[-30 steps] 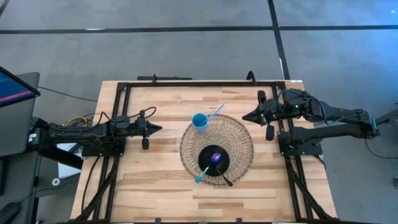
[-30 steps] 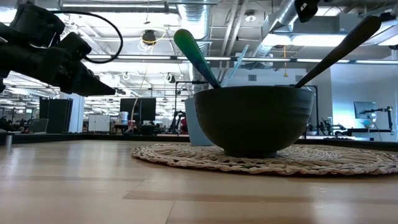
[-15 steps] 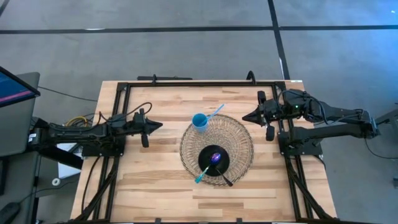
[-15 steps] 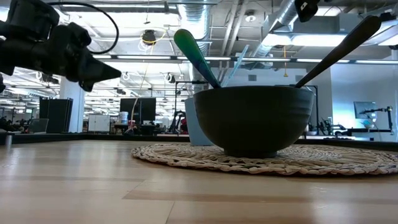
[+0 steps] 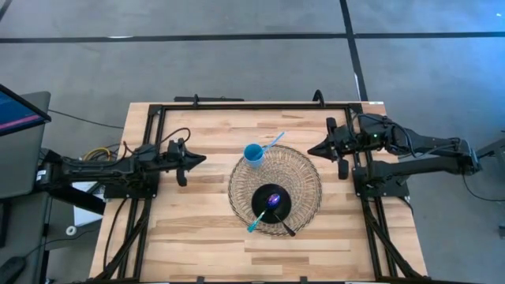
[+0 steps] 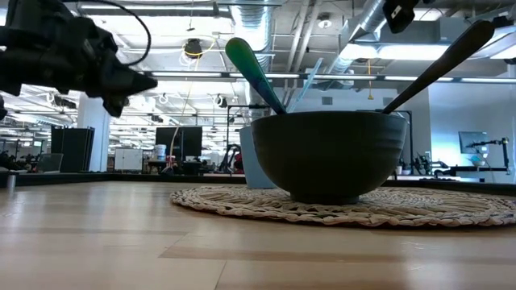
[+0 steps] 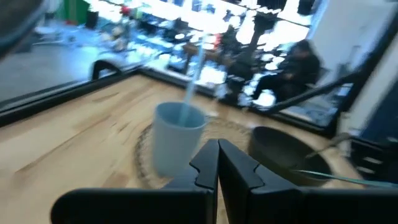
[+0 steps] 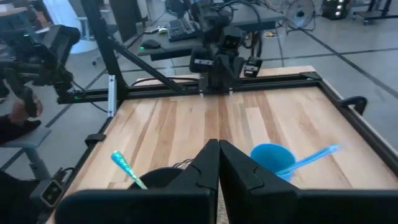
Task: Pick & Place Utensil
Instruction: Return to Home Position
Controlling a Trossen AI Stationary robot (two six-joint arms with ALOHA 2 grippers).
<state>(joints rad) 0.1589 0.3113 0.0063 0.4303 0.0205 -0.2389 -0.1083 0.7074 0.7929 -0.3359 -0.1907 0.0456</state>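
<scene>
Blue plastic cup (image 5: 253,154) stands upright on the rim of the round woven mat (image 5: 308,177), blue straw (image 5: 273,143) leaning in it; beside it the dark bowl (image 5: 265,207) holds a teal spoon (image 5: 256,222); nothing there has shifted; the left gripper (image 5: 203,159), fingers (image 7: 202,168) pressed together and empty, has risen slightly above the wooden table (image 5: 197,229); the right gripper (image 5: 310,148), fingers likewise closed on nothing, stays at the right edge.

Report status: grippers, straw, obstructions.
Left gripper shut, empty, left of round woven mat. Right gripper shut, empty, right of it. Light blue straw in blue plastic cup. Nothing in the way.
</scene>
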